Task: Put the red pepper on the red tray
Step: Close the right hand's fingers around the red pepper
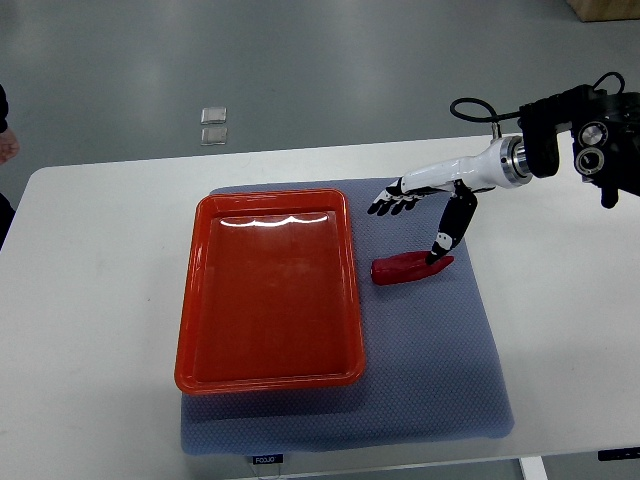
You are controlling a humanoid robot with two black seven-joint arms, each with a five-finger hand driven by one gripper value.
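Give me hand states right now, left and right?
Left robot hand: not in view.
Right robot hand: open, fingers spread above the red pepper, thumb pointing down at it, nothing grasped.

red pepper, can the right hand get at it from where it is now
Probably yes. The right hand hangs just above the red pepper, its thumb pointing down at the pepper's right end and the fingers spread. Nothing lies between them on the grey mat.

person [6, 145] cut off at left edge, red pepper [404, 269] tip under thumb
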